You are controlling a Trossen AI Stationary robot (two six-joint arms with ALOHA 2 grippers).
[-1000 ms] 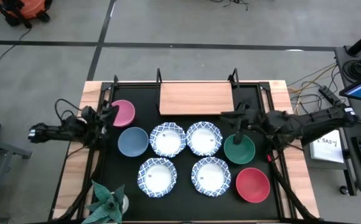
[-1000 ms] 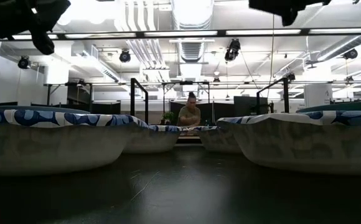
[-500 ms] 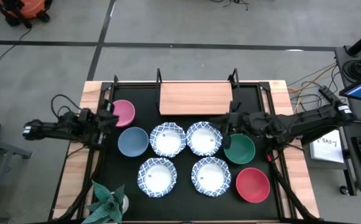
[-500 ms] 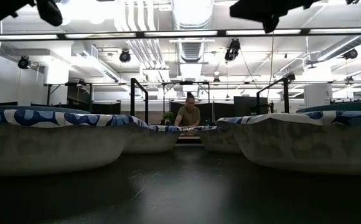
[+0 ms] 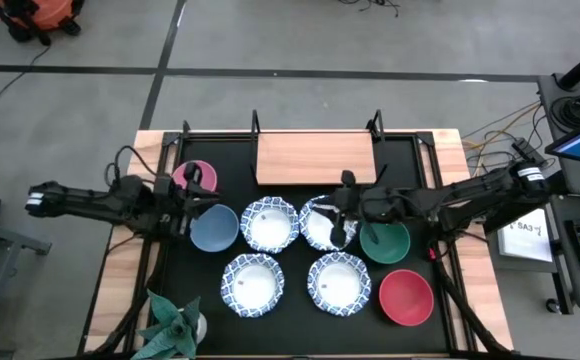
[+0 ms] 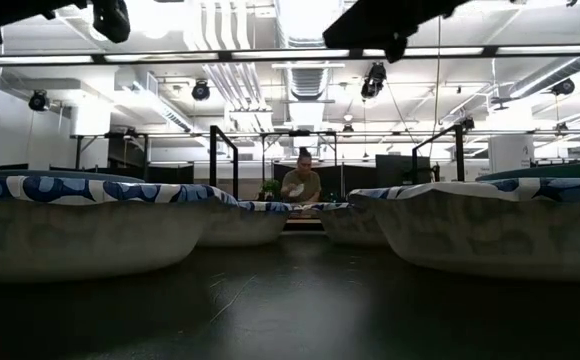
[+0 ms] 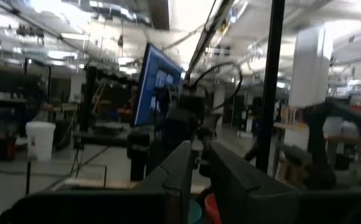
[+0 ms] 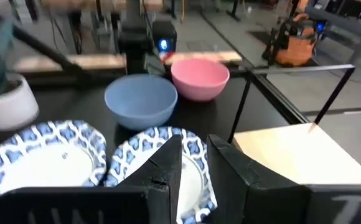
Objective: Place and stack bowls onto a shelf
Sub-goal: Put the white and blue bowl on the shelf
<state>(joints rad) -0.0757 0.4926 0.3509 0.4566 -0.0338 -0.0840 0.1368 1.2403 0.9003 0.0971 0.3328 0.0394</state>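
Observation:
All eight bowls rest on their bases on the black tabletop. The pink bowl and blue bowl are at the left. Several white, blue-rimmed bowls fill the middle, and the green bowl and red bowl are at the right. The shelf stands at the far edge with nothing on it. My left gripper hovers shut between the pink and blue bowls. My right gripper hangs slightly open above the far-right white bowl.
A green spiky plant in a white pot stands at the near left corner. Black posts rise at the shelf's far corners. A person sits in the room far behind the table. Strips of bare black top lie beside the shelf.
My right gripper has travelled toward the table's left, from over the green bowl to over the far-right white bowl. My left gripper has risen and moved toward the table's right, from beside the pink bowl to the gap between the pink and blue bowls. No bowl has moved.

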